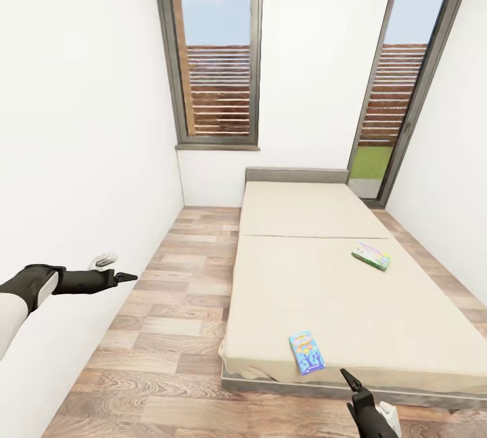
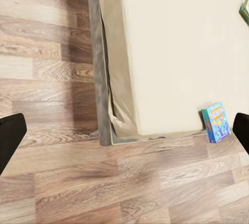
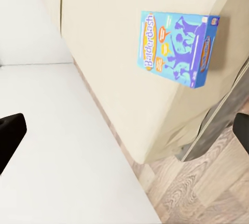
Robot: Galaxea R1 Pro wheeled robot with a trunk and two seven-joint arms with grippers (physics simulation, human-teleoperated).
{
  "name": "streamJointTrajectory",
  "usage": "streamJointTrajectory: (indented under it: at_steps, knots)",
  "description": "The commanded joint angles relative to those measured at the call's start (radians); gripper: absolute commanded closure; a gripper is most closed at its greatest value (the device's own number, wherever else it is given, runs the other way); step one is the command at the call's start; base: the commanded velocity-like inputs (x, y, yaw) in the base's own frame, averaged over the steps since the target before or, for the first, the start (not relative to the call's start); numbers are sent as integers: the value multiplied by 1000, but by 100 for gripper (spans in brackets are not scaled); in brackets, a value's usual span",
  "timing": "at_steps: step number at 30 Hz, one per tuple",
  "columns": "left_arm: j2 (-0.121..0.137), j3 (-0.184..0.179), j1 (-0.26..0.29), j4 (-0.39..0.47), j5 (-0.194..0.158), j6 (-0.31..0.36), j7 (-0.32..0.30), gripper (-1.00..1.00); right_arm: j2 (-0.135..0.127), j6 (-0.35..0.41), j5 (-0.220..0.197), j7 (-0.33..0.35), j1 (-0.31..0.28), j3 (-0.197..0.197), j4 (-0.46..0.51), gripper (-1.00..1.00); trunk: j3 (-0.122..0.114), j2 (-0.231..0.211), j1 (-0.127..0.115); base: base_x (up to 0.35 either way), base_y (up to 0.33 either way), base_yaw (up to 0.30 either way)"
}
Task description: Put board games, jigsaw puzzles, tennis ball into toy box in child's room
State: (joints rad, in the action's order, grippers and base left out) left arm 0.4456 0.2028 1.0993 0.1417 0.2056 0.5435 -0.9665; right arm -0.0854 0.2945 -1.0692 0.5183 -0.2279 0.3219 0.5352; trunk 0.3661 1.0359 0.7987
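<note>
Two board games lie on the bed point(image 1: 325, 289). The small blue one point(image 1: 306, 352) rests near the foot edge of the beige mattress, and the green-edged one point(image 1: 371, 256) lies farther up on the right side. My right gripper point(image 1: 348, 377) hovers open just off the foot of the bed, a little short of the blue box point(image 3: 176, 47). My left gripper point(image 1: 127, 277) is held out over the floor on the bed's left side, open and empty, looking down at the mattress corner and the blue box point(image 2: 218, 122). The table, toy box, jigsaw puzzles and tennis ball are out of view.
A white wall point(image 1: 81, 154) runs close along my left arm. Wood-plank floor point(image 1: 182, 289) forms a strip between that wall and the bed. Two tall dark-framed windows point(image 1: 216, 52) stand behind the grey headboard point(image 1: 296, 174). The grey bed frame point(image 2: 98, 78) edges the mattress.
</note>
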Motion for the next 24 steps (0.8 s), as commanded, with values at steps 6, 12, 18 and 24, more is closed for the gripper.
streamJointTrajectory:
  at_steps: [6,12,18,24]
  knots:
    - [0,9,1,1,9,7,-4,-100,4,9,-46,3,-1,2,0,-100,20,43,23,0,0,0]
    - [-1,9,0,1,9,7,-4,-100,5,12,-54,65,-1,2,-2,-100,39,85,46,0,0,0]
    - [-9,9,-1,1,11,7,-3,-100,5,12,-54,149,-1,0,-3,-100,58,127,69,0,0,0]
    - [-11,9,-1,1,11,7,-3,-100,4,12,-54,159,-1,1,-3,-100,76,169,92,0,0,0]
